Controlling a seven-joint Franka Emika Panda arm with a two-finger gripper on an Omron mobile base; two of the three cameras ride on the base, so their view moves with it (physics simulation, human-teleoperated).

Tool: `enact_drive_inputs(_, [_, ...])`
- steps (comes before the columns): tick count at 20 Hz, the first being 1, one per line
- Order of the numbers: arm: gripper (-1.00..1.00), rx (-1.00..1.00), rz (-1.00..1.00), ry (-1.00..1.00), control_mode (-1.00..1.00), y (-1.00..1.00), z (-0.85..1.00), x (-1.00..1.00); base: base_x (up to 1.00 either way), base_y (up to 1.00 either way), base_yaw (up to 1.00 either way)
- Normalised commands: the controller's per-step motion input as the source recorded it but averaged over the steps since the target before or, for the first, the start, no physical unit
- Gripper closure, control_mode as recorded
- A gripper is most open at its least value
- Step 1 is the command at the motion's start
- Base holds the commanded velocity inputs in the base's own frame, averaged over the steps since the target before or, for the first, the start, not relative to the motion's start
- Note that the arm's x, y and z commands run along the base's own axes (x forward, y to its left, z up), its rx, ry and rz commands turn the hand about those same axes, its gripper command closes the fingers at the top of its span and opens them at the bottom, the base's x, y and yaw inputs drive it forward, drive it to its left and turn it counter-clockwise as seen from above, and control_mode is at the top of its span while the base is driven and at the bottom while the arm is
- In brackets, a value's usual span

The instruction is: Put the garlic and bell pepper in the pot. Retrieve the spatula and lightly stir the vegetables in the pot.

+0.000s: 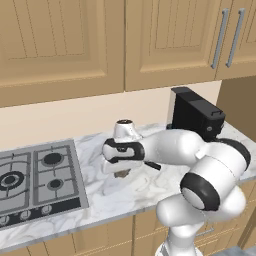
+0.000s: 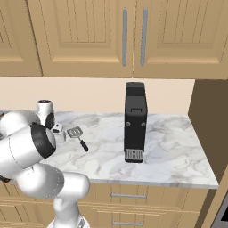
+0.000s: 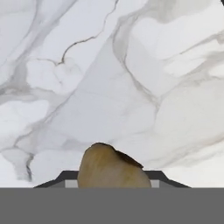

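White-grey marble worktop (image 1: 125,200) under tan wooden wall cabinets (image 1: 60,45), beige backsplash, drawers below the front edge. Left end of the worktop: one gas hob (image 1: 35,177) with three burners visible. One white arm, reaching over the middle of the worktop. Its hand (image 3: 113,186) hangs above the marble, clenched on one tan-brown lump, the garlic (image 3: 111,168); in the left base view the lump (image 1: 121,173) shows just under the hand, clear of the surface. One spatula (image 2: 77,136) lies flat on the worktop just right of the hand: grey head toward the back wall, dark handle toward the front edge and slightly right, long axis diagonal. One black coffee machine (image 2: 135,122) further right, upright, near the back edge.
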Motion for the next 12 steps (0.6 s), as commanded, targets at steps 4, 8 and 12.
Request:
enact_drive_inputs(4, [1.0, 0.12, -0.05, -0.11, -1.0, -0.36, 0.59, -0.44, 0.0, 0.0, 0.0])
enact_drive_inputs(8, [1.0, 0.13, -0.06, -0.05, -1.0, -0.5, 0.59, -0.44, 0.0, 0.0, 0.0])
enact_drive_inputs(12, [1.0, 0.1, -0.05, -0.01, -1.0, -0.63, 0.54, -0.43, 0.0, 0.0, 0.0])
